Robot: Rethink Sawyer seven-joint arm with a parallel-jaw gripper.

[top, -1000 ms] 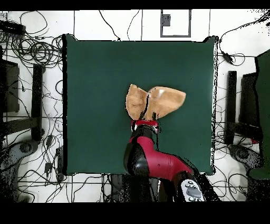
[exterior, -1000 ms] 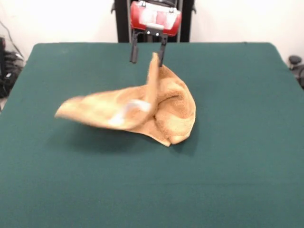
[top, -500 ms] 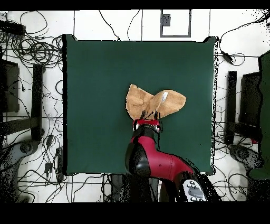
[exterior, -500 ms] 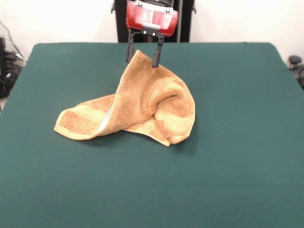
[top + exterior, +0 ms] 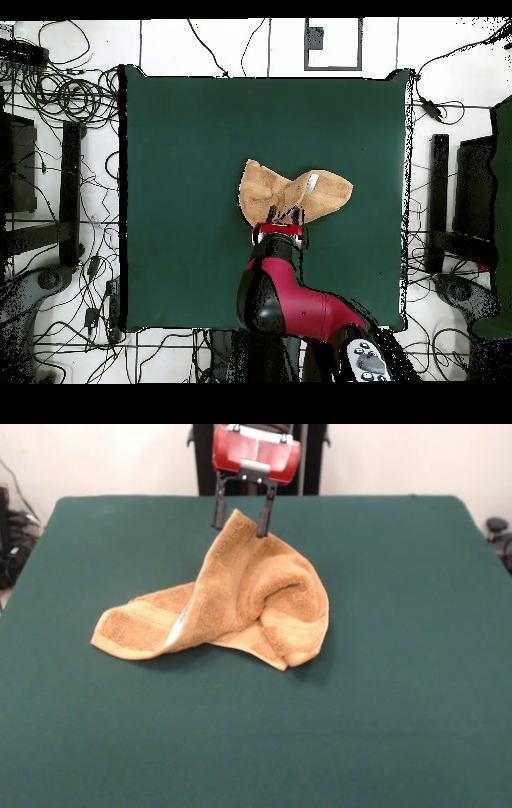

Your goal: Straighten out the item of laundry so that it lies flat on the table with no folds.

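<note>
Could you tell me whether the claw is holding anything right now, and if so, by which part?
The claw seems to grip the towel by its raised top edge; that edge sits between the fingers, the rest drapes onto the table.

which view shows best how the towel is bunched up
The front view: the towel rises in a peak to the end effector, one flap spreading flat on the table, folds heaped beside it. The overhead view shows only the towel's outline, two lobes, with no sense of height.

Tan towel (image 5: 248, 600) crumpled, one corner lifted, mid-table (image 5: 400, 704).
</note>
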